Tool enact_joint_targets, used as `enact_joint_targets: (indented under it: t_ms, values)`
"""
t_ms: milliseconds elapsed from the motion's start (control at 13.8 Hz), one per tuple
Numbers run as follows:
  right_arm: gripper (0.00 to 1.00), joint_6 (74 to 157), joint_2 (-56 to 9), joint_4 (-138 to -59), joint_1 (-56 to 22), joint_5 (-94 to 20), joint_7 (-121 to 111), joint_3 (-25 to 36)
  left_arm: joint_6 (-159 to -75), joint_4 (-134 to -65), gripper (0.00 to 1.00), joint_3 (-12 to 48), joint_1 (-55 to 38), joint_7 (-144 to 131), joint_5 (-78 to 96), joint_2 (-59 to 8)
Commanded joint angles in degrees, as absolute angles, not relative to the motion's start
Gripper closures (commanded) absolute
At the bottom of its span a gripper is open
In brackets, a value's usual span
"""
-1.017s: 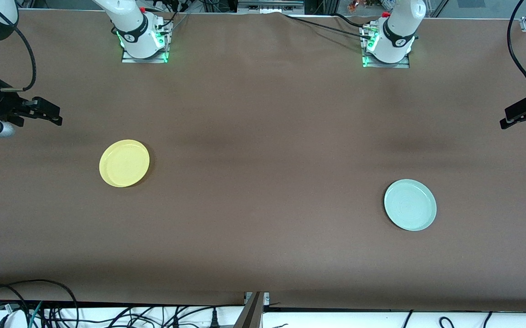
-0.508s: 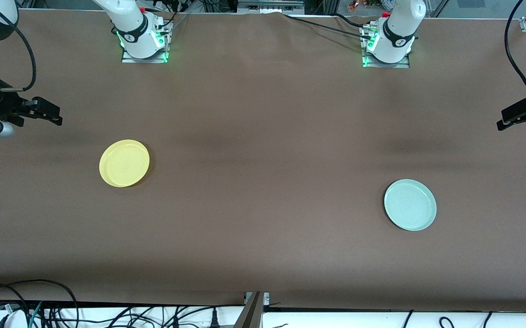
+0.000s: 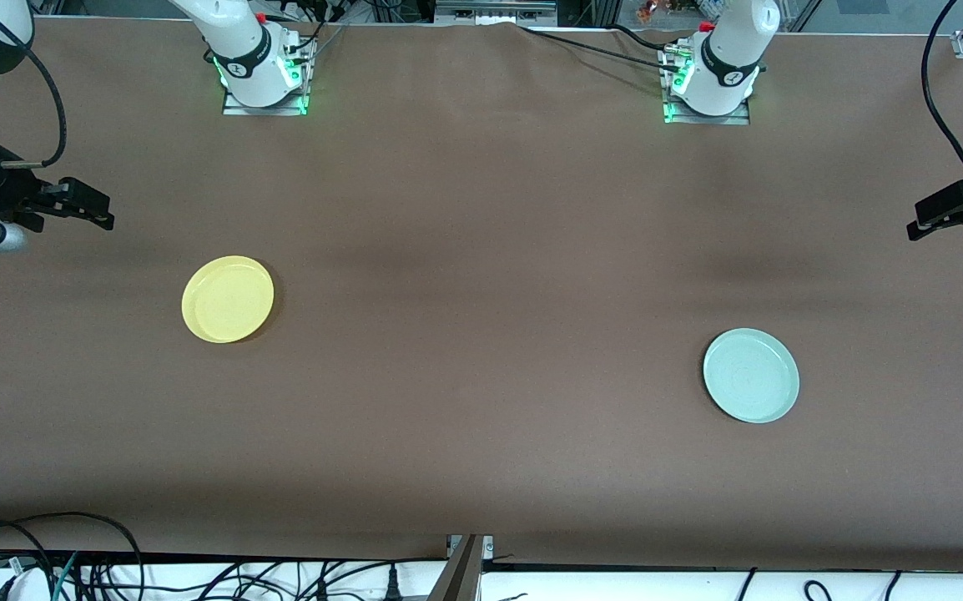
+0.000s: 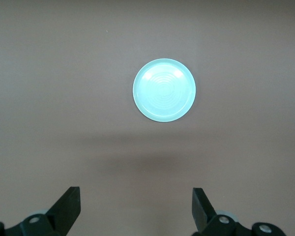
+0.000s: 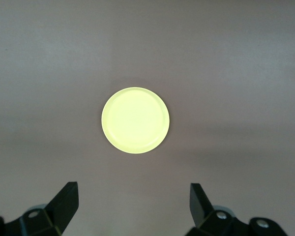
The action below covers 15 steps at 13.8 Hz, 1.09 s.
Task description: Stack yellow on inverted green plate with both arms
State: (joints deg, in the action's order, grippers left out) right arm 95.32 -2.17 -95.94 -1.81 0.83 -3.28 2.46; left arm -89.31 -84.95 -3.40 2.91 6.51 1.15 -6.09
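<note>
Since a second ago only the left gripper (image 3: 953, 217) has shifted, drifting slightly lower and further in over the tabletop (image 3: 481, 250) at the left arm's end; the plates and the right gripper (image 3: 85, 209) sit as before. Both sets of jaws are spread wide and hold nothing, up in the air. Taking the yellow plate (image 3: 228, 299) as the landmark: it rests right side up toward the right arm's end, with the right gripper raised over bare brown cloth beside it, toward the robot bases. Well apart from the yellow plate, toward the left arm's end and a little nearer the front camera, lies the green plate (image 3: 751, 375), rim up, its concentric rings showing in the left wrist view (image 4: 164, 90)
</note>
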Motion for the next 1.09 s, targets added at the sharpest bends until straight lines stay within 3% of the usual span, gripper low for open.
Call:
enact_joint_targets:
  t_ms: [0, 290, 653, 1017]
  values:
    - [0.00, 94.39, -2.55, -94.75, -2.02, 1.32, -2.64, 2.37, -89.38, -84.37, 0.00, -3.25, 2.55, 7.21, -0.09, -8.78]
    - [0.00, 94.39, -2.55, -94.83, -2.02, 1.14, -2.64, 2.37, -91.65, -84.55, 0.00, -3.87, 3.60, 6.59, 0.00, -14.66]
    - [0.00, 94.39, -2.64, -94.75, -2.02, 1.14, -2.72, 2.37, -102.81, -85.16, 0.00, -3.96, 3.60, 3.43, -0.35, -24.15]
    - [0.00, 94.39, -2.55, -94.75, -2.02, 0.97, -2.55, 2.37, -115.55, -90.78, 0.00, -3.69, 3.51, 1.85, -2.64, -30.40]
